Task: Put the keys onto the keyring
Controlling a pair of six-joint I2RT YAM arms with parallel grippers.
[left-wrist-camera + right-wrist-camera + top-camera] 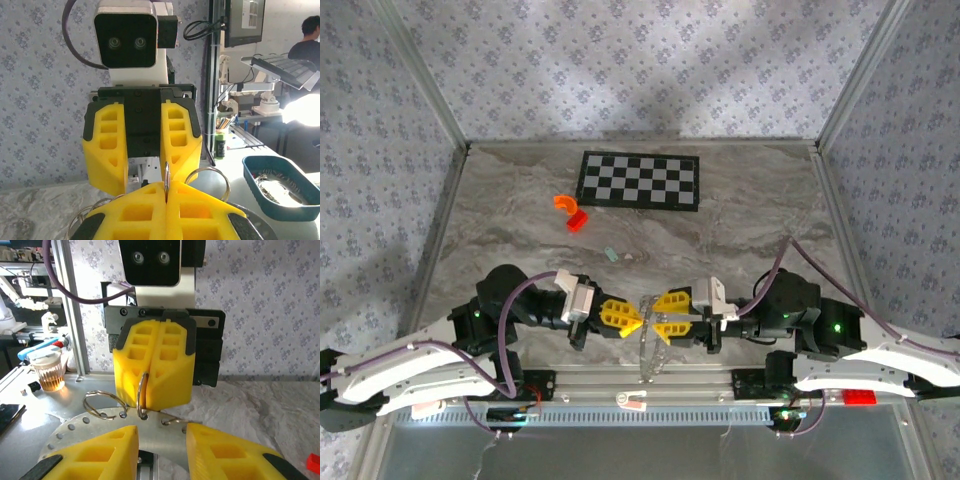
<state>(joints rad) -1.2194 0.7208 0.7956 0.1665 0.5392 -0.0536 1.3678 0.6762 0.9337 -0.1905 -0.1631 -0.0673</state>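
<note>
My two grippers face each other tip to tip high over the table's near edge. The left gripper is shut on the keyring, a thin silvery wire ring standing upright between its yellow fingers. That ring hangs through a hole in a round perforated metal disc. The right gripper stands open just in front of the ring, with nothing between its fingers. The keys, one tiny teal piece, lie flat on the table beyond both grippers.
Other wire rings hang from the disc beside the held one. An orange curved piece and a red piece lie at the back left near the checkerboard. Frame posts and patterned walls close in the table.
</note>
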